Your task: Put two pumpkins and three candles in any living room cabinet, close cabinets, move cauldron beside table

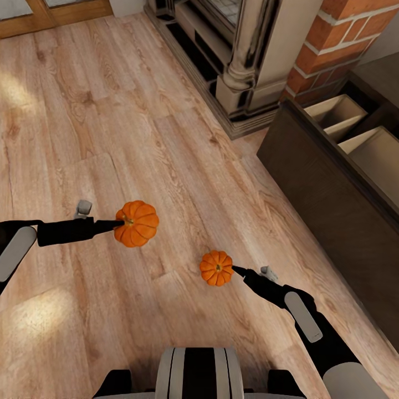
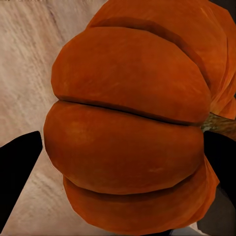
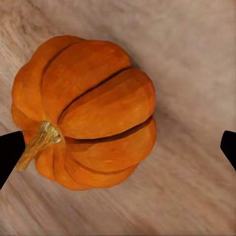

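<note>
One orange ribbed pumpkin (image 1: 136,223) (image 2: 128,132) hangs above the floor with my left gripper (image 1: 118,224) (image 2: 123,157) shut on it, a dark finger (image 2: 19,177) on each side. A second pumpkin (image 1: 216,267) (image 3: 83,113) sits just off the tips of my right gripper (image 1: 237,270) (image 3: 123,147). That gripper is open, wider than the pumpkin, and one fingertip (image 3: 10,152) is by the stem. The dark-brown cabinet (image 1: 321,188) stands at the right. The candles, the cauldron and the table are out of view.
Two light-lined compartments (image 1: 338,116) stand open in the cabinet. An ornate beige-and-black fireplace surround (image 1: 244,72) and a brick chimney (image 1: 332,39) rise at the back. Light wood plank floor (image 1: 111,111) stretches left and ahead. Glazed wooden doors (image 1: 50,11) are far left.
</note>
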Motion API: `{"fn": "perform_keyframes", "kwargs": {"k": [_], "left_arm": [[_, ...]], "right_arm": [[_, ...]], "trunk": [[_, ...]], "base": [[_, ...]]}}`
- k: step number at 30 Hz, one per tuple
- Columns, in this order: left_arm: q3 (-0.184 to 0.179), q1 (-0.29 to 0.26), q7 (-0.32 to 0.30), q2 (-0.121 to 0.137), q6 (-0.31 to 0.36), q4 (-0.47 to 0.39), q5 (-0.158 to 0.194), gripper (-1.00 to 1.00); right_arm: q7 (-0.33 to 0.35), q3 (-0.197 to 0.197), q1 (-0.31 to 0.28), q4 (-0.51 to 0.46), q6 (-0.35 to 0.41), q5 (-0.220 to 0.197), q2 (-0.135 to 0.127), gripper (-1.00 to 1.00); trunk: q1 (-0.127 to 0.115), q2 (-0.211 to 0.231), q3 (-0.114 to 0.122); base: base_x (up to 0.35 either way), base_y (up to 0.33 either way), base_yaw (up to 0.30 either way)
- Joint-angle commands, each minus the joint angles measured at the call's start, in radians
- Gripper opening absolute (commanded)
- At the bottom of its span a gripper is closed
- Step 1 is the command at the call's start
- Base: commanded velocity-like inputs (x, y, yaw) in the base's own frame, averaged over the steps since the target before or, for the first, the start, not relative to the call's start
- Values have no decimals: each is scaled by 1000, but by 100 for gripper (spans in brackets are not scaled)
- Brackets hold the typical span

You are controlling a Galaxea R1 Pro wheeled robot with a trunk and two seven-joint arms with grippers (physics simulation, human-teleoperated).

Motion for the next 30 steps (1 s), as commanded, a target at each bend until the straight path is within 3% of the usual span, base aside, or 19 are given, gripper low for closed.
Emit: {"fn": "perform_keyframes", "kwargs": {"k": [1, 7, 21, 30], "left_arm": [[-2, -1, -2, 2, 4, 0, 7, -100], [-2, -1, -2, 6, 4, -22, 18, -100], [-2, -1, -2, 11, 4, -25, 24, -100], [-2, -1, -2, 10, 3, -25, 23, -100]], "right_arm": [[10, 1, 0, -1, 2, 0, -1, 100], [157, -4, 0, 1, -52, -2, -4, 100], [171, -6, 0, 7, -61, -5, -8, 100], [168, -6, 0, 88, -62, -5, -22, 100]], "trunk": [[0, 0, -1], [0, 0, -1], [0, 0, -1], [0, 0, -1]], "base": [[0, 0, 0], [0, 0, 0], [33, 22, 0], [10, 7, 0]]}}
